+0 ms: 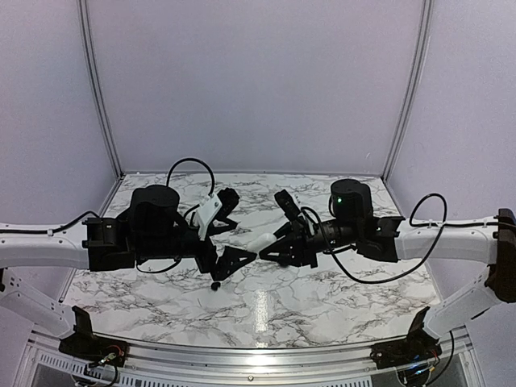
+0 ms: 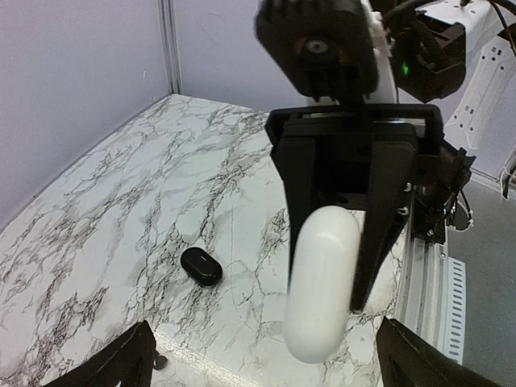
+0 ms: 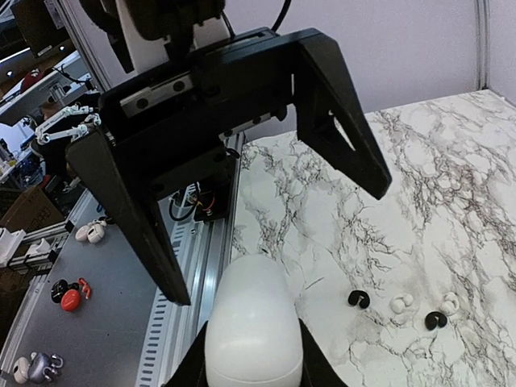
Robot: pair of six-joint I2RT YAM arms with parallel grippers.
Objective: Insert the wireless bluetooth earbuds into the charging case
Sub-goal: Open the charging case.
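- The right gripper [image 2: 332, 258] is clenched on the rear end of the white case [image 3: 254, 322]. The free end juts past the fingertips toward the other arm. No open lid shows.
- Judged step: you are presenting this case to the left arm, for a handover or a lid opening. Which of the two cannot be told.
- Do not loosen the right grip until the left one bears the load.
- The shell is smooth and rounded, so it will likely squirt out of an off-centre squeeze. Centre the free end between the left fingers, then close slowly.
- The left gripper [image 3: 276, 239] is released, its jaws wide and holding nothing. It faces the case and is apart from it.
- Pose: both forearms reach inward from the sides, roughly level, with the wrists facing each other above mid-table.
- The left gripper is rolled. One finger sits lower and nearer the table edge, the other higher and farther.
- Below, on the table [image 3: 451, 161], lies the black case [image 2: 201, 267], apparently closed and untouched.
- Farther along the table, two black earbuds [image 3: 359, 300] and two white earbuds [image 3: 401, 304] lie in a loose row, apart from both grippers.
- No earbud sits in either case, so insertion is not yet begun.
- Which set the task means cannot be confirmed here.
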